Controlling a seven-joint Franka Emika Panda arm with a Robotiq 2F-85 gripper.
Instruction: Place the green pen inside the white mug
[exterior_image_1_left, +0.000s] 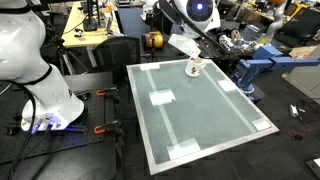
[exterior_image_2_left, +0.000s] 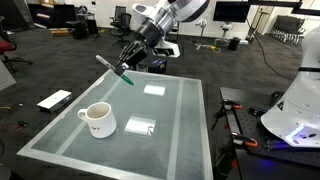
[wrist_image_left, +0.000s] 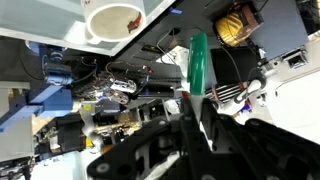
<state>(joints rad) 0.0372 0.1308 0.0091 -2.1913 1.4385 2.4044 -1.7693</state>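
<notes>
Hand (exterior_image_2_left: 131, 67) clamped on green pen, held in the air

1. Tabletop (exterior_image_2_left: 185, 130): pale, glassy rectangular panel with a lighter frame, seen in both exterior views. Carries the mug and the tape patches.
2. Robot arm (exterior_image_2_left: 168, 14): white and dark, reaching in over the far edge of the tabletop, wrist angled downward.
3. Hand: dark two-finger unit, raised clear of the tabletop. Fingers (wrist_image_left: 184, 128) drawn nearly together, pinching the green pen between them.
4. White mug (exterior_image_2_left: 97, 120): upright on the tabletop, mouth upward, handle at its side, just beside a tape patch. Stands apart from the hand, lower than it. In the wrist view the white mug (wrist_image_left: 113, 18) sits at the top edge, its darker inside showing.
5. White tape patches (exterior_image_2_left: 154, 88): several, flat on the tabletop, spread well apart.
6. Green pen (exterior_image_2_left: 113, 68): tilted, jutting sideways from the hand, in the air above the tabletop and outside the mug. In the wrist view the green pen (wrist_image_left: 198, 62) rises as a green shaft from between the fingers.
</notes>
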